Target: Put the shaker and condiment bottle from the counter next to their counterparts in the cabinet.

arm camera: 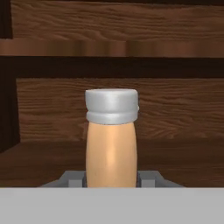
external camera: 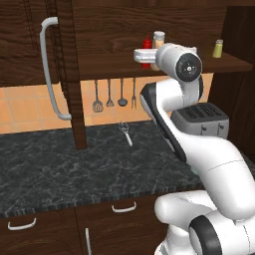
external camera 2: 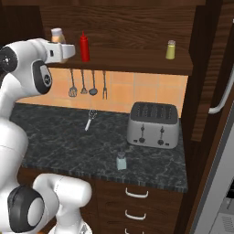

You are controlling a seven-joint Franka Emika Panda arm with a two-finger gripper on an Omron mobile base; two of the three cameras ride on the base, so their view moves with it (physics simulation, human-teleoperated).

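red squeeze bottle (external camera 2: 84,46) beside gripper (external camera 2: 66,51), yellow-green shaker rightward on shelf

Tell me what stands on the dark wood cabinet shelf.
On the shelf board: slim red squeeze bottle, yellow-green shaker, and the peach-orange bottle clamped in the gripper. Its base is hidden, so contact is unclear.

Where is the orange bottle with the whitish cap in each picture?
Left base view: the condiment bottle is at top centre, on the cabinet shelf, partly behind the arm, just right of the red squeeze bottle.
Right base view: it is at top left, just left of the red squeeze bottle.
Hand view: it stands upright in the middle, between the tool's fingers.
Shared landmark: the red squeeze bottle in both base views.
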